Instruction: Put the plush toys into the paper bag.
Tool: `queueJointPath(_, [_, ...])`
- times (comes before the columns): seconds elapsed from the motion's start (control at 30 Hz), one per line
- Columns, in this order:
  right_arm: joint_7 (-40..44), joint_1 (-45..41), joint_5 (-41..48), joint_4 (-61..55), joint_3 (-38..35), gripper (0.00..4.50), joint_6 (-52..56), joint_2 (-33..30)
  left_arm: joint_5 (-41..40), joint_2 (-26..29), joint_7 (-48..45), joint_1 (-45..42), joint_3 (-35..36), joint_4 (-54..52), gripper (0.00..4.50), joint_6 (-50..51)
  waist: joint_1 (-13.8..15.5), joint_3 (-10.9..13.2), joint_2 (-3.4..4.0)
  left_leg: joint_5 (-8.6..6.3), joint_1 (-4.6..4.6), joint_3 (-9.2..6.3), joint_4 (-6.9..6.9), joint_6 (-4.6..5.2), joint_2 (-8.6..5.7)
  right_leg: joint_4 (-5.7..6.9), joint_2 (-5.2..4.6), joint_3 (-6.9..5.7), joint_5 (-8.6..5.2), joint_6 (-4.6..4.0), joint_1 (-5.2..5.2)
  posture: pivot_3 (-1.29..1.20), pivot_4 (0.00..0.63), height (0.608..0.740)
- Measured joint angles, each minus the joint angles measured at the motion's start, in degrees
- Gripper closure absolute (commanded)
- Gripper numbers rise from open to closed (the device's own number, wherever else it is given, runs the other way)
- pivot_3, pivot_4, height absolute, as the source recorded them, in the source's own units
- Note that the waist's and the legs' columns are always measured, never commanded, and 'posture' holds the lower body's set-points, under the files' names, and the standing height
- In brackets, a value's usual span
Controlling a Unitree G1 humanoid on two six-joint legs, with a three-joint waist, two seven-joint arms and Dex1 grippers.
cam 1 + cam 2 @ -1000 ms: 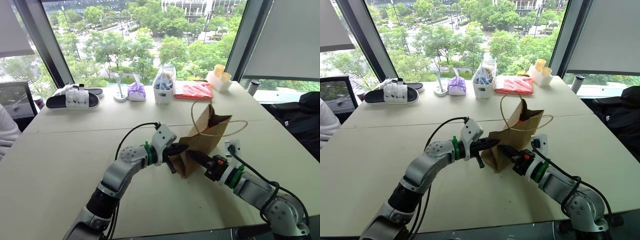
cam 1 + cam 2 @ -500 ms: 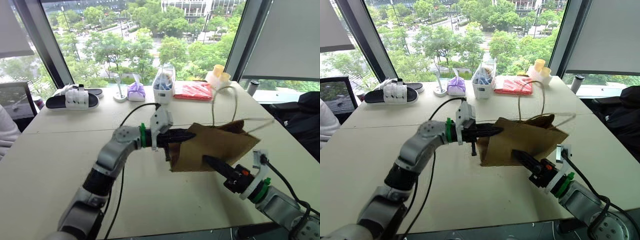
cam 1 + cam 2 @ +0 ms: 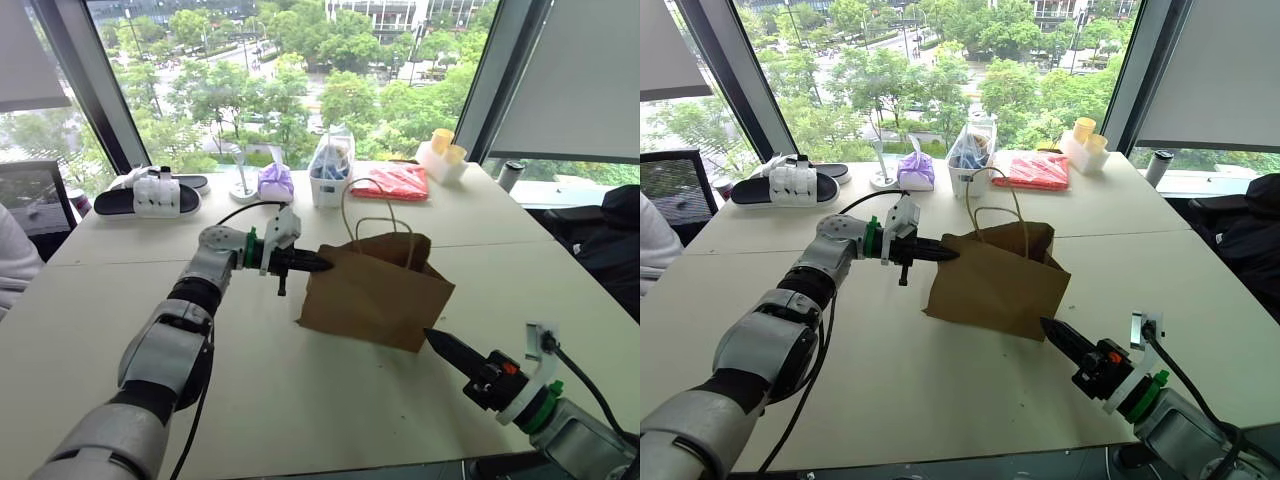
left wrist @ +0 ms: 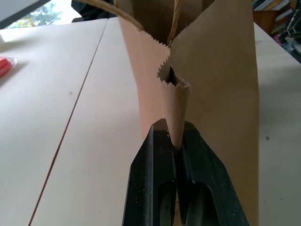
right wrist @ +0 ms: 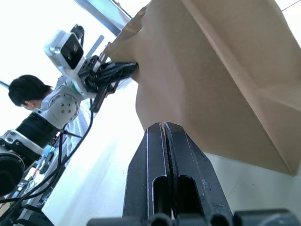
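Observation:
The brown paper bag (image 3: 370, 290) stands upright in the middle of the table, its cord handles (image 3: 372, 222) rising above the mouth. My left gripper (image 3: 322, 265) reaches in level from the left and is shut on the bag's left rim; the left wrist view shows the serrated paper fold (image 4: 175, 101) pinched between the black fingers (image 4: 155, 174). My right gripper (image 3: 430, 336) is shut with nothing in it, just off the bag's near right corner and apart from it. The right wrist view looks up along the bag's side (image 5: 211, 70). The plush toys are hidden.
Along the far edge by the window lie a black-and-white slipper (image 3: 150, 195), a purple pouch (image 3: 273, 182), a white plastic basket (image 3: 330, 165), a red packet (image 3: 390, 182) and yellow cups (image 3: 440, 150). A person's sleeve (image 3: 10, 260) shows at the left edge.
The bag has gone from tipped and lifted to standing upright further left. My left gripper moved left and away with the rim. My right gripper drew back from the bag toward the near edge.

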Motion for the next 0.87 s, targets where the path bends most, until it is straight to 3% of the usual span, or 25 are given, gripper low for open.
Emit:
queueJointPath(0.2, [0.1,-0.5,0.6,0.2,-0.5,4.50,0.0,-1.9,-1.3,-1.0,-0.7,4.5,2.6,-5.9,0.21,3.9,-0.5,0.0,0.00,0.00,0.02,-0.07,-0.03,0.01,0.05,0.03,0.03,0.01,0.01,0.01,-0.04,0.00,0.150,0.740])
queueJointPath(0.23, [0.2,-0.6,0.6,0.3,-0.5,4.50,0.0,-2.0,-1.8,-0.8,-0.7,5.0,3.2,-7.8,0.04,5.1,-0.5,0.0,0.00,0.00,0.02,-0.08,-0.04,0.00,0.07,0.04,0.03,0.01,0.01,0.01,-0.05,0.00,0.150,0.740])
queueJointPath(0.43, [1.6,-2.5,0.6,2.1,-0.7,4.50,0.3,-4.4,-4.7,3.8,3.6,14.5,5.4,-28.0,0.04,18.6,-1.2,0.0,0.04,0.00,0.06,-0.12,-0.06,0.00,0.15,0.04,0.03,0.04,0.01,0.01,-0.04,0.00,0.150,0.740])
queueJointPath(0.53, [3.3,-2.1,0.5,3.3,-1.6,4.50,0.7,-7.1,-7.8,10.1,6.6,22.1,8.0,-41.2,0.04,28.7,-1.7,0.0,0.10,0.00,0.06,-0.10,-0.10,0.00,0.17,0.07,0.02,0.09,0.01,0.00,-0.09,0.00,0.150,0.740])
queueJointPath(0.67, [4.3,-0.2,0.7,3.8,-6.0,4.50,0.9,-9.1,-14.5,16.6,17.0,34.8,19.1,-58.9,0.04,44.0,-1.6,0.0,0.21,-0.01,0.07,-0.10,-0.18,0.01,0.22,0.01,0.03,0.12,0.00,-0.01,-0.14,0.00,0.150,0.740])
queueJointPath(0.8, [6.6,2.3,-1.4,3.5,-7.8,4.50,0.9,-12.0,-21.9,16.7,26.1,52.9,25.7,-78.0,0.04,55.8,-0.7,-0.1,0.35,-0.06,0.04,-0.06,-0.07,0.06,0.17,-0.13,-0.06,0.16,0.00,-0.02,0.02,0.00,0.150,0.740])
queueJointPath(0.87, [7.7,2.3,-2.9,3.7,-8.1,4.50,0.9,-13.4,-24.7,14.6,30.9,57.9,28.2,-84.3,0.04,59.1,0.2,-0.1,0.32,-0.06,0.00,-0.05,-0.06,0.05,0.16,-0.22,-0.05,0.15,0.00,-0.05,0.04,0.00,0.150,0.740])
